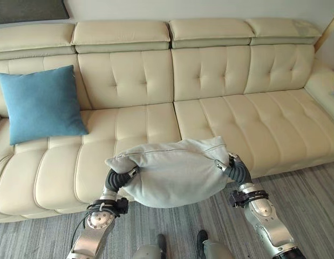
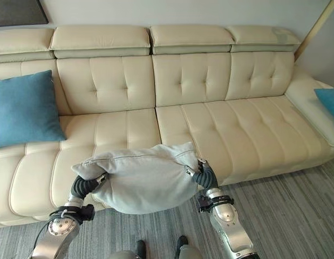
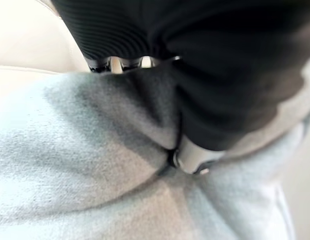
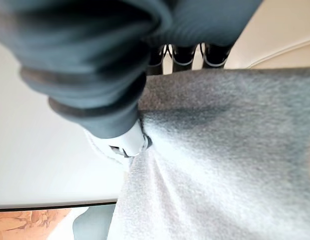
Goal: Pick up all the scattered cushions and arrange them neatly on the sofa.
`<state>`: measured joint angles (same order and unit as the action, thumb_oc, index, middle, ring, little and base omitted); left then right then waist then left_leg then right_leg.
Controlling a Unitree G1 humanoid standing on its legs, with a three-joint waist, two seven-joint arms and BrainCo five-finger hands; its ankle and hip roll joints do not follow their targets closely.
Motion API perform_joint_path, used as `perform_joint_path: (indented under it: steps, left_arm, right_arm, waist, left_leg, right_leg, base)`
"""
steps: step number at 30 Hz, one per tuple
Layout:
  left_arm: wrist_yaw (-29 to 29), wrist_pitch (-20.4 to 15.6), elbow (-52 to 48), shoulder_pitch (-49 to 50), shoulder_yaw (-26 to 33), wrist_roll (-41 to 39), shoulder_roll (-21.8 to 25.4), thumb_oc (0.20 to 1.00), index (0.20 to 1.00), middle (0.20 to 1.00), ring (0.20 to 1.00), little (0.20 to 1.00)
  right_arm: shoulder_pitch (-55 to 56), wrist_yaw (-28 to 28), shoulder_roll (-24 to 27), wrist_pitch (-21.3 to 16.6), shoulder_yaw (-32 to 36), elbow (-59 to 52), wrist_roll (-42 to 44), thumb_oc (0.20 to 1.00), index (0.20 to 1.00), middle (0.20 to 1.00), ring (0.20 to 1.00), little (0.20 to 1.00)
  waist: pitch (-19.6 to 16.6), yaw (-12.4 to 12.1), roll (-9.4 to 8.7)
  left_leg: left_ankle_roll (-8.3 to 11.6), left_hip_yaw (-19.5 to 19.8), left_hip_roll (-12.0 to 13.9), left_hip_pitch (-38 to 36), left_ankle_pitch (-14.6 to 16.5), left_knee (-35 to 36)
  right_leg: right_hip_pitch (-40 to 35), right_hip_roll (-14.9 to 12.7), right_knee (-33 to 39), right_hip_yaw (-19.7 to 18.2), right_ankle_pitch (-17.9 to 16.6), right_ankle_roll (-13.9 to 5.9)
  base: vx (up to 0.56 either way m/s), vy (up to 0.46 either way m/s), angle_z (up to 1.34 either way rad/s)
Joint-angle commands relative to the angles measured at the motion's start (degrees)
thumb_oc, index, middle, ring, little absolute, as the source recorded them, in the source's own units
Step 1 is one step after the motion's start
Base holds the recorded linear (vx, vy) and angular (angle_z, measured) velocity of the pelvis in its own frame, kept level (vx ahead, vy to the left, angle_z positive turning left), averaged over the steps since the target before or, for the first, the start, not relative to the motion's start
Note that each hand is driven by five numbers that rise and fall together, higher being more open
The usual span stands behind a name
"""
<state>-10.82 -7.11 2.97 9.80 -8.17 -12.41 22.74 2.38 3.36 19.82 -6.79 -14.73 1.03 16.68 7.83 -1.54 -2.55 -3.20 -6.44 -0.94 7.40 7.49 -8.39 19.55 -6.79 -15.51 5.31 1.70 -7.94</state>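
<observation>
Probably a home living room, long cream sofa (image 1: 210, 102), blue cushion (image 1: 41, 102), grey carpet (image 1: 312, 199)

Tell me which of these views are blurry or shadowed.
Both eye views are evenly lit and sharp on the sofa and blue cushion. In both wrist views the grey cushion fills the frame out of focus, with dark shadow where the left hand and right hand press into it.

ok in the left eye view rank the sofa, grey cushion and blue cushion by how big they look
1. sofa, by far the largest
2. grey cushion, held between both hands nearer the camera, so its edge over the next is unsure
3. blue cushion, leaning on the sofa back
</observation>
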Motion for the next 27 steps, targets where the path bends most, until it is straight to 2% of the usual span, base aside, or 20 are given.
perform_joint_path:
  steps: [1,3,4,5,6,8,10,14,15,16,17,18,19,21,23,27]
  left_arm:
    - [-0.5,-4.6,-6.0,-1.5,3.6,0.2,1.8,0.2,0.2,0.2,0.2,0.2]
    - [-0.6,-4.9,-5.5,-1.9,3.0,1.0,1.2,0.2,0.2,0.2,0.2,0.2]
    - [-0.3,-5.4,-5.9,-1.8,2.8,1.0,0.6,0.2,0.2,0.2,0.2,0.2]
    - [-0.3,-5.4,-6.0,-1.7,2.8,1.0,0.6,0.2,0.2,0.2,0.2,0.2]
    - [-0.2,-5.4,-6.0,-1.3,2.6,1.1,0.3,0.2,0.2,0.2,0.2,0.2]
    - [0.2,-5.3,-5.8,-1.0,2.3,0.5,-0.1,0.2,0.2,0.2,0.2,0.2]
    - [0.7,-5.2,-5.5,-0.7,2.2,-0.3,-0.5,0.2,0.2,0.2,0.2,0.2]
    - [1.1,-5.2,-5.0,-1.4,1.5,-1.0,-0.8,0.2,0.2,0.2,0.2,0.2]
    - [1.3,-5.1,-4.9,-2.1,1.2,-1.2,-0.8,0.2,0.2,0.2,0.2,0.2]
    - [1.5,-5.1,-4.8,-2.4,0.9,-1.0,-0.9,0.2,0.2,0.2,0.2,0.2]
    - [1.5,-4.8,-4.7,-3.4,0.3,-0.5,-0.8,0.2,0.2,0.2,0.2,0.2]
    - [1.5,-4.8,-4.7,-3.5,0.3,-0.5,-0.7,0.2,0.2,0.2,0.2,0.2]
    - [1.4,-4.8,-4.5,-4.7,-0.1,0.2,-0.6,0.2,0.2,0.2,0.2,0.2]
    - [1.1,-4.6,-4.0,-5.4,-0.3,0.6,-0.5,0.2,0.2,0.2,0.2,0.2]
    - [0.9,-4.6,-3.9,-6.4,-0.5,0.4,-0.7,0.2,0.2,0.2,0.2,0.2]
    - [-0.4,-4.8,-2.9,-9.0,-2.1,1.7,-0.6,0.2,0.2,0.2,0.2,0.2]
  right_arm:
    - [-2.8,-0.5,0.0,-5.0,3.0,-7.6,0.8,0.2,0.2,0.2,0.2,0.2]
    - [-2.5,-0.2,0.1,-5.3,3.2,-7.7,0.5,0.2,0.2,0.2,0.2,0.2]
    - [-1.6,-0.7,0.1,-5.9,3.3,-8.6,0.7,0.2,0.2,0.2,0.2,0.2]
    - [-1.6,-0.7,0.1,-5.9,3.3,-8.6,0.7,0.2,0.2,0.2,0.2,0.2]
    - [-0.9,-0.8,0.1,-5.8,3.6,-8.8,0.8,0.2,0.2,0.2,0.2,0.2]
    - [-0.2,-0.7,0.5,-5.9,4.1,-8.8,1.0,0.2,0.2,0.2,0.2,0.2]
    - [0.1,-0.5,1.0,-5.9,4.8,-8.5,1.3,0.2,0.2,0.2,0.2,0.2]
    - [-0.2,0.7,2.0,-6.0,5.8,-8.3,1.1,0.2,0.2,0.2,0.2,0.2]
    - [-0.5,0.8,2.4,-5.8,6.0,-8.1,0.8,0.2,0.2,0.2,0.2,0.2]
    - [-0.7,1.0,2.6,-5.9,6.2,-8.1,0.3,0.2,0.2,0.2,0.2,0.2]
    - [-1.3,1.8,2.9,-5.8,6.5,-8.0,-0.4,0.2,0.2,0.2,0.2,0.2]
    - [-1.4,1.8,2.9,-5.8,6.5,-8.0,-0.4,0.2,0.2,0.2,0.2,0.2]
    - [-2.2,2.4,2.9,-5.9,6.8,-7.7,-0.8,0.2,0.2,0.2,0.2,0.2]
    - [-2.6,2.9,2.8,-6.0,6.8,-7.1,-1.0,0.2,0.2,0.2,0.2,0.2]
    - [-3.7,2.8,2.1,-6.0,6.3,-6.7,-1.7,0.2,0.2,0.2,0.2,0.2]
    - [-6.7,4.7,0.9,-5.8,4.9,-4.1,-4.2,0.2,0.2,0.2,0.2,0.2]
  waist:
    - [-0.4,1.6,0.51]
    - [-0.2,2.2,0.89]
    - [-0.4,2.5,0.58]
    - [-0.4,2.6,0.62]
    - [-1.0,2.7,0.73]
    - [-1.8,3.0,1.04]
    - [-2.7,3.2,1.62]
    - [-3.7,4.0,1.95]
    - [-3.7,4.1,1.93]
    - [-3.8,4.2,1.67]
    - [-3.3,3.9,0.6]
    - [-3.5,4.0,0.35]
    - [-2.4,3.5,-0.72]
    - [-1.9,3.1,-0.97]
    - [-1.6,2.8,-0.57]
    - [-2.4,2.6,-0.64]
  left_leg:
    - [1.17,4.8,-1.0,-7.2,3.7,0.3]
    - [2.06,6.0,-1.0,-9.6,4.6,1.2]
    - [3.3,7.4,-1.0,-11.5,5.3,1.5]
    - [3.31,7.5,-1.0,-11.6,5.3,1.5]
    - [3.96,8.2,0.0,-12.6,4.9,1.8]
    - [5.81,8.9,2.1,-12.4,2.8,0.4]
    - [7.95,9.0,5.0,-11.4,-1.4,-1.4]
    - [8.45,8.3,8.5,-9.0,-7.3,-4.6]
    - [7.88,7.3,9.1,-8.7,-7.2,-3.7]
    - [7.46,6.4,9.2,-7.9,-6.4,-2.5]
    - [6.98,4.7,8.0,-4.2,-3.4,-1.6]
    - [6.87,4.8,7.7,-3.8,-3.6,-1.6]
    - [6.75,3.8,5.3,1.3,-2.0,-0.8]
    - [6.83,3.4,4.4,3.6,-2.3,-1.2]
    - [7.03,2.8,4.3,2.9,-2.6,0.8]
    - [6.39,3.4,3.1,1.5,-2.4,1.8]
  right_leg:
    - [-0.1,1.8,11.6,2.4,-6.2,-2.55]
    - [1.4,2.2,14.3,3.9,-7.0,-2.89]
    - [0.3,1.4,14.8,4.0,-8.5,-2.64]
    - [0.2,1.4,14.8,4.1,-8.4,-2.65]
    - [-0.4,1.6,14.3,4.0,-8.5,-2.16]
    - [-1.1,2.0,13.2,4.7,-8.3,-1.35]
    - [-2.5,2.5,12.9,6.1,-7.2,-0.43]
    - [-4.5,4.2,12.5,7.5,-4.2,1.67]
    - [-5.2,4.3,12.6,7.7,-3.4,1.98]
    - [-5.8,4.2,12.9,7.9,-2.9,1.95]
    - [-7.3,3.5,13.7,7.4,-2.3,1.92]
    - [-7.0,3.2,13.8,7.4,-2.5,1.87]
    - [-8.5,2.6,14.4,6.6,-2.1,1.8]
    - [-9.0,2.4,14.5,6.7,-2.0,1.69]
    - [-9.9,3.4,14.0,6.1,-1.5,1.6]
    - [-10.9,3.4,14.2,4.9,-2.0,1.61]
  base:
    - [0.22,-0.028,0.17]
    - [0.38,-0.094,0.35]
    - [0.32,-0.108,0.49]
    - [0.3,-0.129,0.76]
    - [0.23,-0.164,0.79]
    - [0.3,-0.244,0.69]
    - [0.22,-0.208,0.57]
    - [0.15,-0.15,0.4]
    - [0.13,-0.087,0.06]
    - [0.15,-0.083,0.03]
    - [0.08,-0.043,0.09]
    - [0.06,-0.042,0.38]
    - [0.0,-0.014,0.22]
    - [0.0,-0.008,0.1]
    - [0.04,0.035,-0.22]
    - [0.09,0.051,-0.3]
